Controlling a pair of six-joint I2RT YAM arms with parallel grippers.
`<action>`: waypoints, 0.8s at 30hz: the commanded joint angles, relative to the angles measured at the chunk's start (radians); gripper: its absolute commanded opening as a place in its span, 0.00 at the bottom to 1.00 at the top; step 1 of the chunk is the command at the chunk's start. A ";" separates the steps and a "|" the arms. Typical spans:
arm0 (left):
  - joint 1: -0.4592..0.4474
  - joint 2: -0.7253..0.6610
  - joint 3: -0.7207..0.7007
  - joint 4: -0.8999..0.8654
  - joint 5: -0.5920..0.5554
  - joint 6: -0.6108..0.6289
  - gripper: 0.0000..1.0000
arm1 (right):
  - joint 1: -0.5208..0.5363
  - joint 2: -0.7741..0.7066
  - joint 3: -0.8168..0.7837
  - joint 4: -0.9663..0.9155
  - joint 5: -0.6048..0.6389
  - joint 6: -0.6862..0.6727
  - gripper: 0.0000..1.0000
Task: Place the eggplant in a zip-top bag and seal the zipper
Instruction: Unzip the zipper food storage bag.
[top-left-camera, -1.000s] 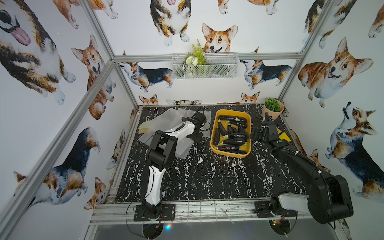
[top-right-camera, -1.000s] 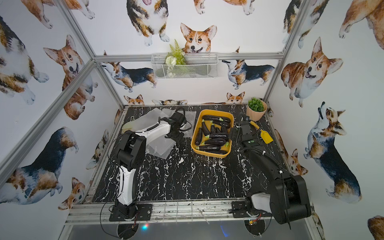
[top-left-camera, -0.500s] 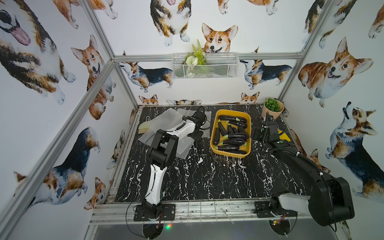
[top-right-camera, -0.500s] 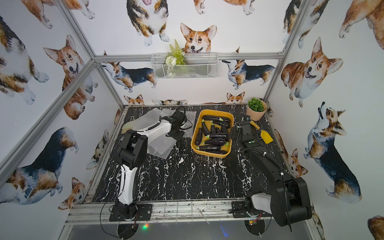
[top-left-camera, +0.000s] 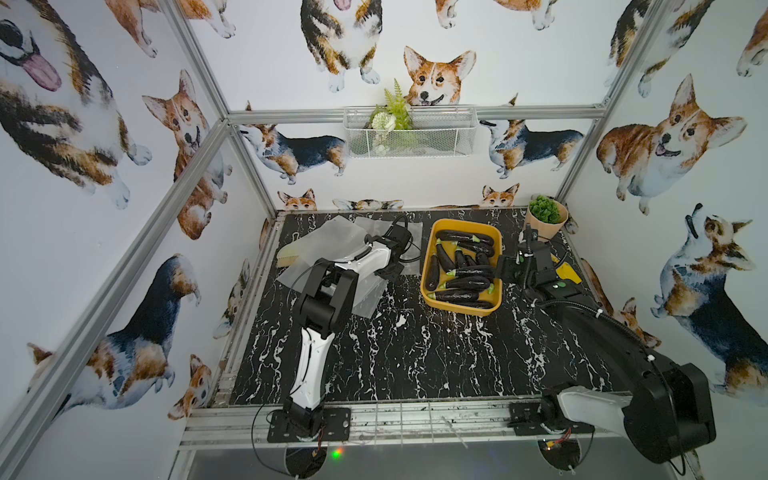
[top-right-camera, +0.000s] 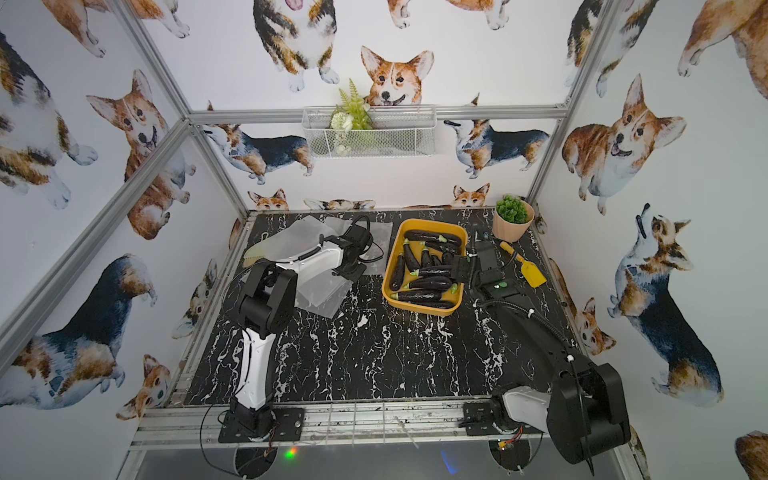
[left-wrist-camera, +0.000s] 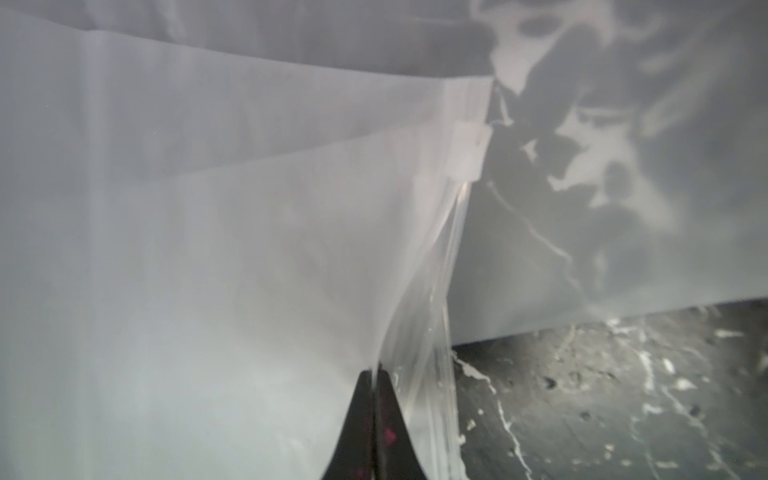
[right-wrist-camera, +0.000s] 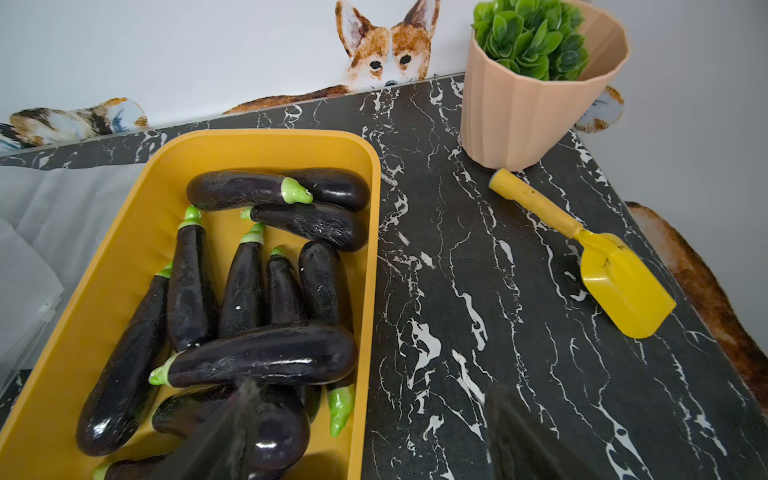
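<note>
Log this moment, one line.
left fingers: shut on bag edge | right fingers: open, above tray rim | eggplants: in tray, none held

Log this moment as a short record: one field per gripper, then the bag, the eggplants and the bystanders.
Left gripper: shut on the edge of the clear plastic zip-top bag
Bag: on the black marble table, white zipper slider on its edge, no eggplant inside
Right gripper: open, empty, above the rim of the mustard-yellow plastic tray
Eggplants: dark purple eggplants all in the tray
Bystanders: peach ribbed pot with green plant, yellow toy shovel
</note>
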 joint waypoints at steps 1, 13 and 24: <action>0.003 -0.070 0.000 0.005 -0.040 -0.018 0.00 | 0.056 -0.015 0.038 -0.092 -0.114 -0.013 0.85; 0.008 -0.494 -0.276 -0.029 0.496 -0.376 0.00 | 0.445 0.080 0.096 0.068 -0.314 0.262 0.74; -0.009 -0.581 -0.459 0.178 0.643 -0.526 0.00 | 0.516 0.142 -0.036 0.327 -0.247 0.560 0.71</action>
